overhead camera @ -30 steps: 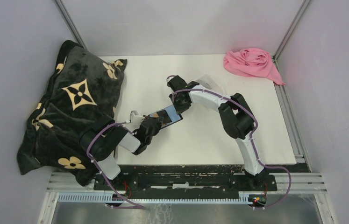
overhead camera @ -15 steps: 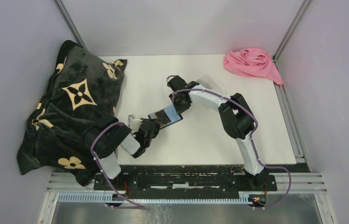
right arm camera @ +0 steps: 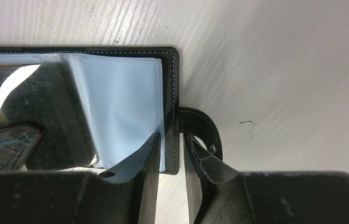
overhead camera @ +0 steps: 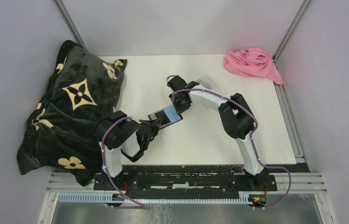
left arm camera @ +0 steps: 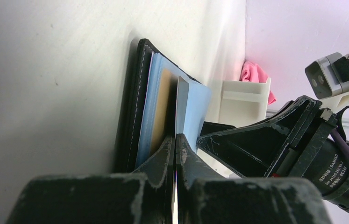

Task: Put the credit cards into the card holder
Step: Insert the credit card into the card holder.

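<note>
The black card holder (overhead camera: 167, 116) lies open on the white table, blue-grey lining up. My right gripper (overhead camera: 181, 104) is part open at its far edge beside the strap with the stud (right arm camera: 213, 149); in the right wrist view the gripper (right arm camera: 171, 137) straddles the black rim (right arm camera: 176, 93). My left gripper (overhead camera: 151, 126) is at the holder's near-left edge. In the left wrist view it (left arm camera: 176, 139) is shut on a thin greyish credit card (left arm camera: 181, 107), seen edge-on, standing into the blue lining (left arm camera: 195, 107). A tan card (left arm camera: 163, 105) sits in a slot beside it.
A large black pillow with tan flower prints (overhead camera: 69, 107) fills the left side, close to my left arm. A pink cloth (overhead camera: 252, 63) lies at the far right corner. A clear plastic tray (overhead camera: 210, 81) shows behind my right arm.
My left arm's elbow has swung right and its wrist has turned, hiding the white wrist camera. Its gripper stays at the holder's near-left edge. The right arm and holder have not moved.
</note>
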